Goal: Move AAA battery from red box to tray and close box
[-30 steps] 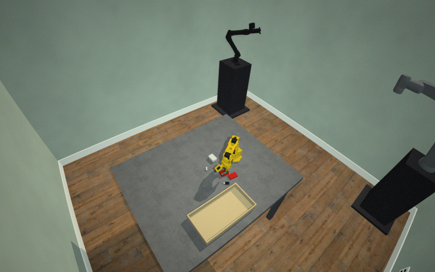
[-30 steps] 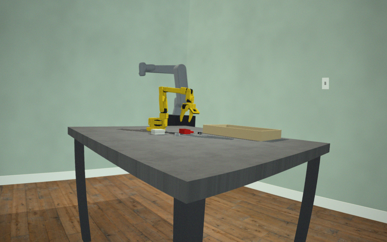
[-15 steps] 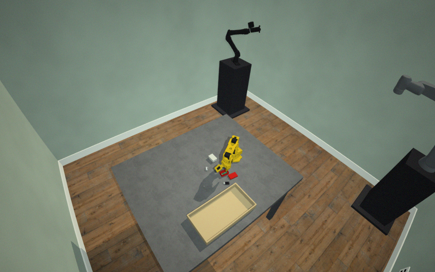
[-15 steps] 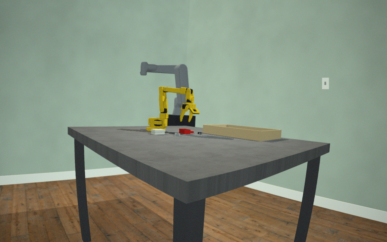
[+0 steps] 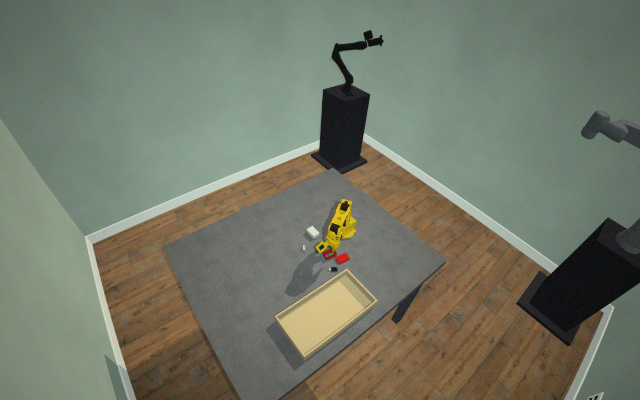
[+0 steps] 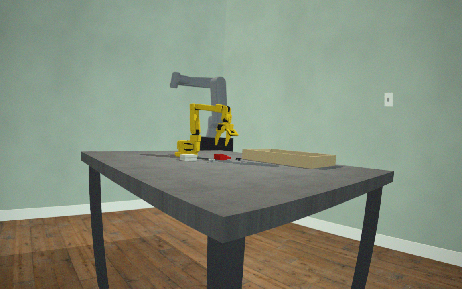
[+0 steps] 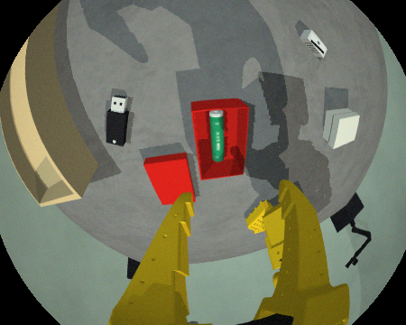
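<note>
At nine o'clock from the red box in the wrist view, well apart, lies the pale wooden tray (image 5: pixel 326 313) (image 6: pixel 282 158) (image 7: pixel 19 81) on the grey bench (image 5: pixel 243 253) (image 6: pixel 225 186) (image 7: pixel 158 117). Between them is a black USB stick with a pale plug (image 5: pixel 333 269) (image 6: pixel 238 158) (image 7: pixel 117 127). The flat red rectangular lid (image 5: pixel 343 258) (image 6: pixel 229 157) (image 7: pixel 169 178) lies at eight o'clock, just beside the open red rectangular box (image 5: pixel 333 256) (image 6: pixel 220 157) (image 7: pixel 243 140); the green cylindrical AAA battery (image 5: pixel 330 254) (image 7: pixel 217 137) is inside. Above the bench, the yellow end effector (image 5: pixel 326 252) (image 6: pixel 221 144) (image 7: pixel 235 190) has its fingers apart, nothing between them. A small white sharpener (image 5: pixel 303 247) (image 6: pixel 211 161) (image 7: pixel 313 43) lies between one and two o'clock, a closed white box (image 5: pixel 312 231) (image 6: pixel 188 157) (image 7: pixel 343 128) at three.
</note>
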Motion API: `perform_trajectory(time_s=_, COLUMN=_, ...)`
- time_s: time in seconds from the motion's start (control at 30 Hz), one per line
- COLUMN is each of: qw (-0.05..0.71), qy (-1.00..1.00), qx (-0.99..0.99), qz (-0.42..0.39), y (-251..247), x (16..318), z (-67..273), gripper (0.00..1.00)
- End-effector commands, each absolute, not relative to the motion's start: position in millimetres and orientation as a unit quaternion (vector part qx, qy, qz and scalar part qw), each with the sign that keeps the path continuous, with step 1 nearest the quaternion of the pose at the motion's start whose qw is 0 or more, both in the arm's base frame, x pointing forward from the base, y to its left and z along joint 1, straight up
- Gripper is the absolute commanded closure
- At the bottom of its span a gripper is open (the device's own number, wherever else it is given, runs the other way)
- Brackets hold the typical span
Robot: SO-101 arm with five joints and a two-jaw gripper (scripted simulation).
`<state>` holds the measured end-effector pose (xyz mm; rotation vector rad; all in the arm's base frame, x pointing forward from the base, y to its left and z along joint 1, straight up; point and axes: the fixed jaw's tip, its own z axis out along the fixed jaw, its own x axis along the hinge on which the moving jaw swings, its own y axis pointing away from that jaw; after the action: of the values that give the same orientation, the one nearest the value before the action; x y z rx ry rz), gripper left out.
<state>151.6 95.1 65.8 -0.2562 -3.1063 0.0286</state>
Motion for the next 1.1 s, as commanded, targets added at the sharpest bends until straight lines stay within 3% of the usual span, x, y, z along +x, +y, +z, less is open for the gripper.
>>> perform_trajectory(time_s=0.0, qw=0.000, qy=-0.997, qx=-0.082, qz=0.000, y=95, x=153, z=72, gripper=0.71)
perform_trajectory(time_s=1.07, qw=0.000, qy=-0.997, qx=-0.082, qz=0.000, y=96, x=154, z=59, gripper=0.71)
